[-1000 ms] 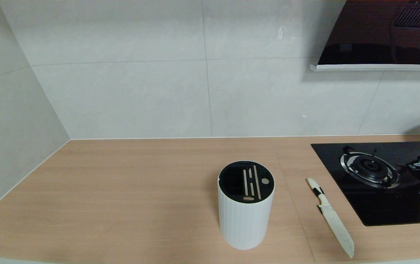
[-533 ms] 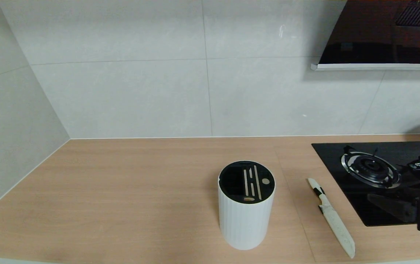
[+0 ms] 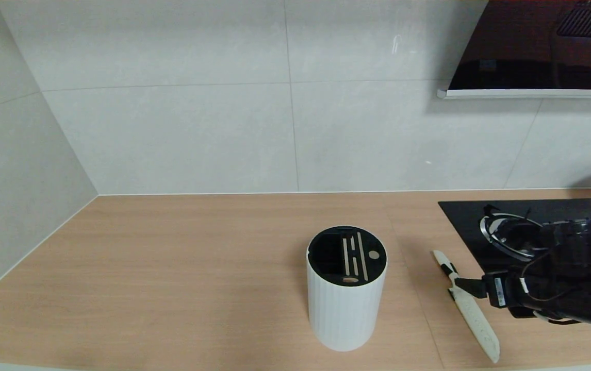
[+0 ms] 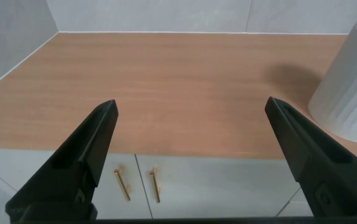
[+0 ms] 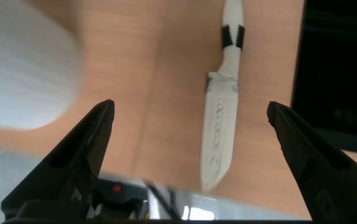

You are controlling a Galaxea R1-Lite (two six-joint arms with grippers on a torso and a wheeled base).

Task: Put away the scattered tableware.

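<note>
My right gripper [image 5: 189, 109] hangs with its fingers spread wide, and the knife [image 5: 223, 118] lies flat on the counter [image 3: 197, 268] below and between them, handle toward the wall and blade tip toward the front edge. The white ribbed holder [image 3: 346, 304] stands upright to that gripper's left, apart from the knife. My left gripper [image 4: 190, 104] is also spread wide and holds nothing, with the holder ahead to its right.

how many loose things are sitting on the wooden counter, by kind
white knife: 1
white slotted holder: 1
total: 2
</note>
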